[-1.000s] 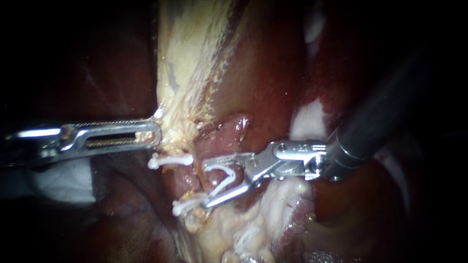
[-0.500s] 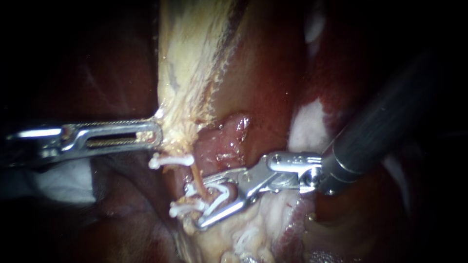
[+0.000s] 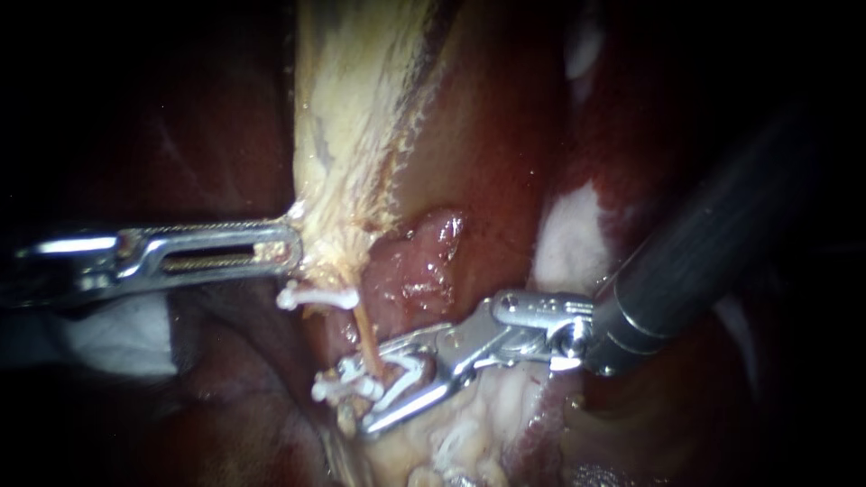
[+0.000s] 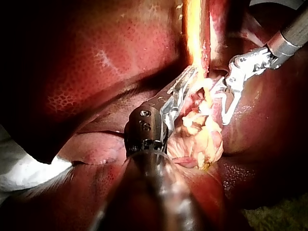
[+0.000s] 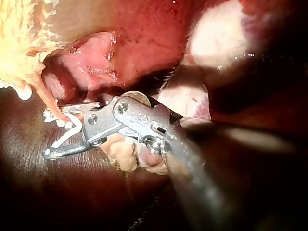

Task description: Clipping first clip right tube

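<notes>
The right instrument holds a white clip in its parted jaws, around the thin tube, at 7 o'clock from the endoscope view's middle. Both the endoscope view and the left wrist view show the left instrument clamped on pale tissue

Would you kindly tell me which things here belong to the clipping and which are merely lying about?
In the job: right instrument, loaded clip, tube, left instrument holding pale tissue.
Lying about: upper clip, white cloth, liver.
</notes>
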Robot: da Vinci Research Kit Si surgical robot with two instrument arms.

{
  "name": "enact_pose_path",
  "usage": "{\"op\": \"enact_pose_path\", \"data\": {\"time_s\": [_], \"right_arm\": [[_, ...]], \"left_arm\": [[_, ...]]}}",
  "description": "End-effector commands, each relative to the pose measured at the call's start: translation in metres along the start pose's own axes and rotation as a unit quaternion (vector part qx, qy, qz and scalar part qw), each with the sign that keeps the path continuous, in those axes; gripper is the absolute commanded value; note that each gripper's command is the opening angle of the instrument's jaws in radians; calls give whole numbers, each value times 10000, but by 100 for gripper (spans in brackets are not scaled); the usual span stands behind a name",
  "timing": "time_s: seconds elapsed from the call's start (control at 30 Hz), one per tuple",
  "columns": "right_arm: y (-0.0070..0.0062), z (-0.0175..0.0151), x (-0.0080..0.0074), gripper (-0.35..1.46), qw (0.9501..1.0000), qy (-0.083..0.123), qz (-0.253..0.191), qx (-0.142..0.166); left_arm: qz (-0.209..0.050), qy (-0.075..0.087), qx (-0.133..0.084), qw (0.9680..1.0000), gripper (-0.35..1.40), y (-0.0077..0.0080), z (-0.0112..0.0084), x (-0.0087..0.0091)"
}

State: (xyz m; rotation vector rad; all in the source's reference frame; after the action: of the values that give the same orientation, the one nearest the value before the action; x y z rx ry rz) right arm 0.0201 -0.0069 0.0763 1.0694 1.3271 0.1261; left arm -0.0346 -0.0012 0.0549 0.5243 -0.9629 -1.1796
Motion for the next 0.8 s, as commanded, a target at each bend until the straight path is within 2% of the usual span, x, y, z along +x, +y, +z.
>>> {"op": "enact_pose_path", "data": {"time_s": [0.03,0.27,0.43,0.57,0.63,0.8], "right_arm": [[1,1,-3,40,10000,-5,-10,-1],[1,4,-8,35,10000,-20,63,9],[3,3,-9,22,10000,-22,90,9],[6,-1,-10,-6,9999,-23,118,11],[9,-5,-12,-34,9997,-16,235,-8],[16,-15,-15,-35,9991,-28,412,-12]], "left_arm": [[0,0,2,10000,-35,0,0,0],[2,-1,2,10000,-35,1,1,0],[2,-1,1,10000,-35,1,2,0],[3,-1,2,10000,-35,2,2,0],[3,-1,2,10000,-35,2,2,0],[4,0,4,10000,-35,3,2,0]]}}
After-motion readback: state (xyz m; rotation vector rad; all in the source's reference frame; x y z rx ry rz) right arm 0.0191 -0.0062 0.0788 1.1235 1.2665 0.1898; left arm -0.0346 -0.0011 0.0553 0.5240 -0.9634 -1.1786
